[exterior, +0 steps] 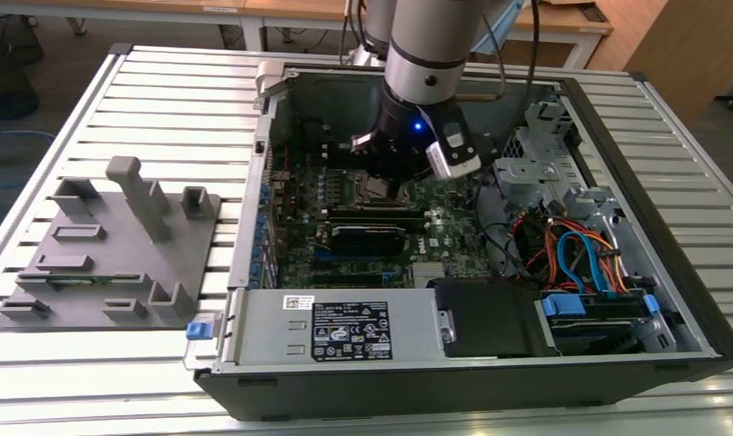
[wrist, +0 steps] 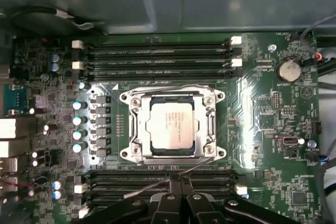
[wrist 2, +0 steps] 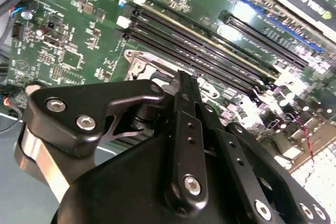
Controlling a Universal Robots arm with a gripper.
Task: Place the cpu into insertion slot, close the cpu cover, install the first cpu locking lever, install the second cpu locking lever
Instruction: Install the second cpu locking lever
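In the first wrist view the cpu (wrist: 170, 127) lies flat in the insertion slot (wrist: 127, 98), its silver-grey top showing through the window of the cpu cover (wrist: 211, 124), which lies down over it. One thin wire locking lever (wrist: 163, 86) runs flat along the socket's far side. The other lever (wrist: 152, 186) slants away from the socket's near side. My gripper (wrist: 177, 180) is shut with nothing between its fingers, its tips right beside that slanting lever. In the second wrist view the gripper (wrist 2: 185, 77) hides most of the socket (wrist 2: 140, 66). In the exterior view the gripper (exterior: 399, 189) hangs over the motherboard.
Memory slots (wrist: 157, 56) run along both long sides of the socket. A row of capacitors (wrist: 79, 127) stands beside it. The open computer case (exterior: 263, 100) walls in the board, with cables (exterior: 579, 259) and a power supply (exterior: 330, 331) nearby. A grey fixture (exterior: 112, 245) sits at the exterior view's left.
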